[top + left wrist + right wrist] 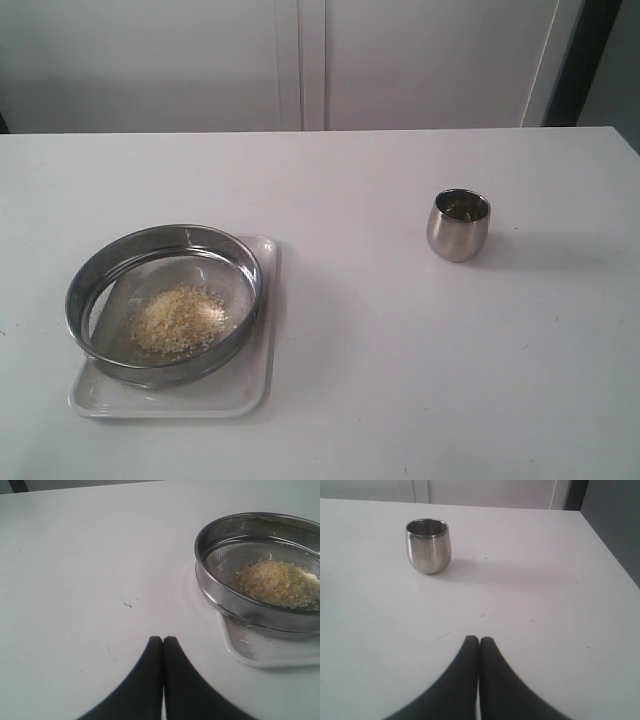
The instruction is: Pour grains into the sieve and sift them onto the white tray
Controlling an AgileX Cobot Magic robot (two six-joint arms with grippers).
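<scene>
Well, grains (178,320) lie in the sieve (170,238), both pincers idle.
One sieve sits on one white tray (250,385) at the left, so whatever falls through lands there; one heap rests on its mesh. One steel cup (458,226) stands upright well to the right. Two pincers, left (163,640) and right (479,640), are pressed shut, holding nothing.
</scene>
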